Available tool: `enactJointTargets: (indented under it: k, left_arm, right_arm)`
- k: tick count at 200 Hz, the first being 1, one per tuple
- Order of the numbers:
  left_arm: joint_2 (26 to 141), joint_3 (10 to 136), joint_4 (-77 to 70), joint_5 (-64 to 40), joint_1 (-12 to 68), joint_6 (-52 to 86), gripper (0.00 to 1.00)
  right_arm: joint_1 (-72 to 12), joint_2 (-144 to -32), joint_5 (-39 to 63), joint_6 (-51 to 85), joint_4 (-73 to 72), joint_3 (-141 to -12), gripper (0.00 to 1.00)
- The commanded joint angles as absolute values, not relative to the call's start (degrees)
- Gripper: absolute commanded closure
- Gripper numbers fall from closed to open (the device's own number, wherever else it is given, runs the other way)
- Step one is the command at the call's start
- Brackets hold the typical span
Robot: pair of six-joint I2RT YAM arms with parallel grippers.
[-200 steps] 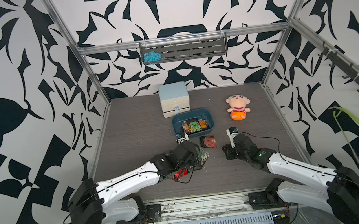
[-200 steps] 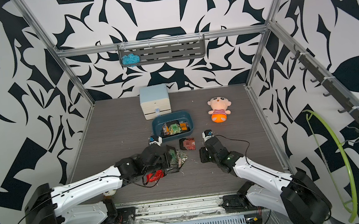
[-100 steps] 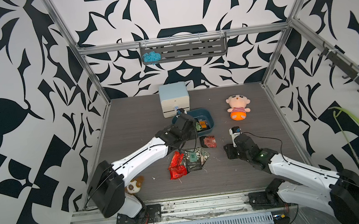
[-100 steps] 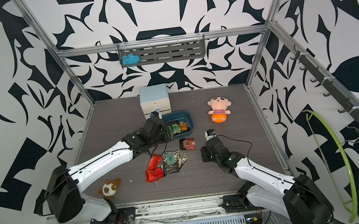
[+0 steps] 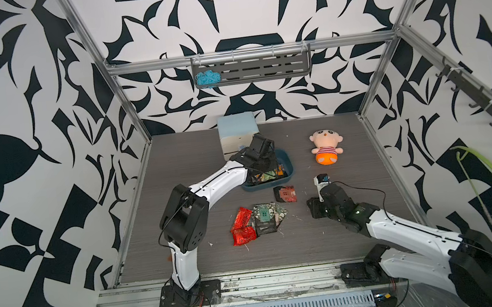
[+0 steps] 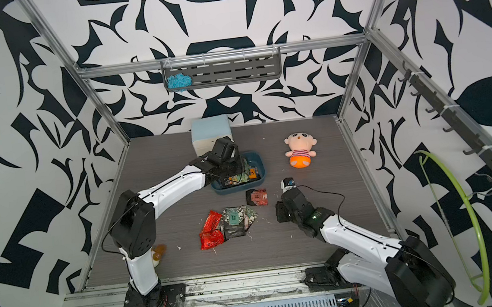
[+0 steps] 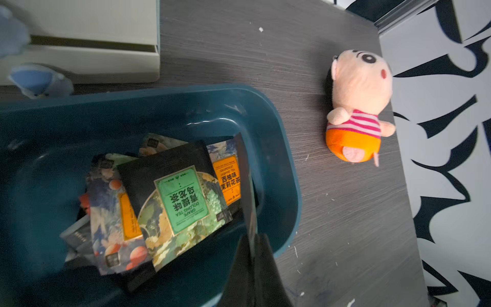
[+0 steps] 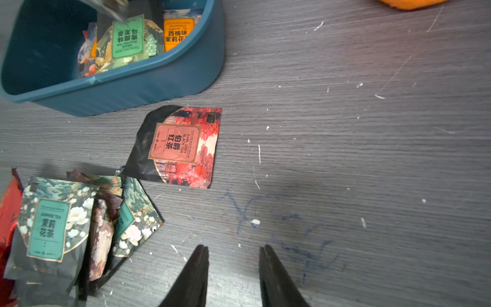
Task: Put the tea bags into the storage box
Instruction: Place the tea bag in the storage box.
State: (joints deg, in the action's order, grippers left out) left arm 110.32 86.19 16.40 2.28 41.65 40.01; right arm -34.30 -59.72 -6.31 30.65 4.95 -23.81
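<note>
Now left gripper [image 7: 251,238], seemingly pinching a tea bag [image 7: 245,175], has reached the storage box [image 7: 284,170].

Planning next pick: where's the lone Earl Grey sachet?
In both top views, the Earl Grey sachet lies on the table just in front of the storage box, right of the sachet pile.

Storage box [image 5: 288,162]: you have one.
Tea bags [image 7: 180,196] in it: you can count at least five; overlap hides the rest.
Tea bag [image 7: 247,186] held edge-on over the box: one.
Loose on the worktop: one Earl Grey sachet [image 8: 180,146] alone, and at least five in the pile [image 5: 264,218].
Plush doll [image 5: 327,146]: one.
Drawer cabinet [image 5: 236,123]: one.
</note>
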Motion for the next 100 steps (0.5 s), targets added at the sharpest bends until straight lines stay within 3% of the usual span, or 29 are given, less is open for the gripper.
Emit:
enactJointTargets:
  k: [1, 48, 63, 81, 100]
  left_arm:
    - [111.97, 87.3, 17.77, 1.02, 41.15, 39.7, 1.0]
    - [111.71, 85.17, 19.9, 2.11, 39.5, 39.06, 0.98]
    - [110.1, 83.73, 20.68, 3.4, 39.13, 38.28, 0.88]
    - [107.36, 81.84, 22.4, 6.82, 38.94, 37.15, 0.67]
    - [103.59, 79.27, 24.06, 11.0, 38.8, 36.17, 0.52]
  right_arm:
    - [-34.1, -59.85, -7.72, 30.26, 4.69, -24.17, 0.63]
    - [-34.1, -60.8, -7.21, 30.28, 4.66, -24.56, 0.63]
    - [-34.1, -60.65, -6.99, 30.25, 4.53, -24.44, 0.63]
    - [-34.1, -60.81, -6.69, 30.29, 3.79, -24.15, 0.63]
    - [-34.1, -61.58, -6.61, 30.15, 3.99, -24.43, 0.62]
